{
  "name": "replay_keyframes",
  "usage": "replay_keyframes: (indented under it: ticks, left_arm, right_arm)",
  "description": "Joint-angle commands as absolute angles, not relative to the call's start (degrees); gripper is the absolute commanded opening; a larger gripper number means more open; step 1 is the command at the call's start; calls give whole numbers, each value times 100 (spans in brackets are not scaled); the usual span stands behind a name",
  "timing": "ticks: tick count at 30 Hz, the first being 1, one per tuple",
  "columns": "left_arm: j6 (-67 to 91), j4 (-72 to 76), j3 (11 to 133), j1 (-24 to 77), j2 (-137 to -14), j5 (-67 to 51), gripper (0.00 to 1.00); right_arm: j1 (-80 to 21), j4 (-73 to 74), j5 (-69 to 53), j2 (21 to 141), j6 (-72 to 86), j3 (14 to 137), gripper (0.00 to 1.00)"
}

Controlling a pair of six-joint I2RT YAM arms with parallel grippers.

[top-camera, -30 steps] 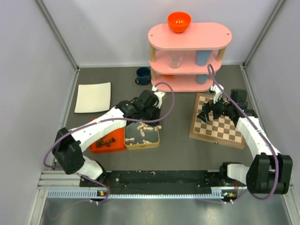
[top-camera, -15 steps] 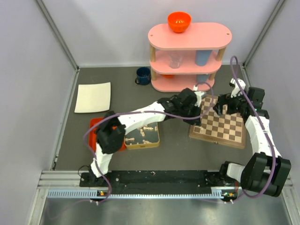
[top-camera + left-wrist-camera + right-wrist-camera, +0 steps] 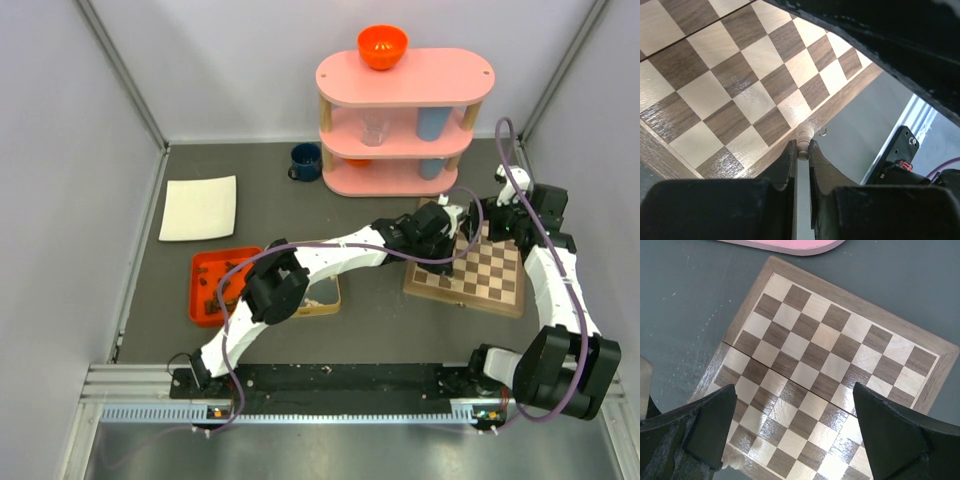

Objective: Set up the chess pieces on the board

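Note:
The board (image 3: 490, 280) lies at the right of the table, and no pieces show on the squares in view. My left arm reaches across to its left side. My left gripper (image 3: 447, 238) is shut on a pale cream chess piece (image 3: 804, 141), held just above the board's light border (image 3: 770, 150). My right gripper (image 3: 492, 218) hovers open and empty over the board's (image 3: 815, 355) far edge, its fingers (image 3: 710, 425) wide apart. A pale piece (image 3: 733, 460) shows at the board's border in the right wrist view. Dark pieces lie in the orange tray (image 3: 200, 300).
The yellow-gold tin (image 3: 322, 297) is mostly hidden under my left arm. A pink three-tier shelf (image 3: 405, 110) with an orange bowl (image 3: 382, 45) stands behind the board. A blue mug (image 3: 305, 160) and a white cloth (image 3: 198, 207) lie at the back left.
My left arm has swung right from the tin to the board's left side, carrying the pale piece. My right gripper has pulled back from the board's left part to its far right edge.

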State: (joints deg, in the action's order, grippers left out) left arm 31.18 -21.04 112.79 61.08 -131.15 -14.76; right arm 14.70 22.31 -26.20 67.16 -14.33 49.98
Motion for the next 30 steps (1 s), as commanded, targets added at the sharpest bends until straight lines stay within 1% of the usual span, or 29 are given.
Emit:
replay_keyframes:
  ticks: [1,11,14,22,30]
  left_arm:
    - [3112,-1916,11549,6144,-13157,-1204,0]
    - [3067,-1995,11593,6205,-13175,-774,0]
    - [3015,-1978,11619,6231,-13131,-677,0]
    - [2769,-1609,11374,6240,-12675,-414,0]
    - [2198,-1292,10812,6240,-12103,-264,0]
  right_arm:
    - [1477,2074,-2637,6724,-1389,5317,99]
    - [1485,2066,-2110,6785,-1494,5317,99]
    - [1599,2074,-2135,6794,-1512,5282,99]
    - [2047,2074,-2777,6803,-1696,5098,99]
    - [2153,2162,-3612,6794,-2100,4939,99]
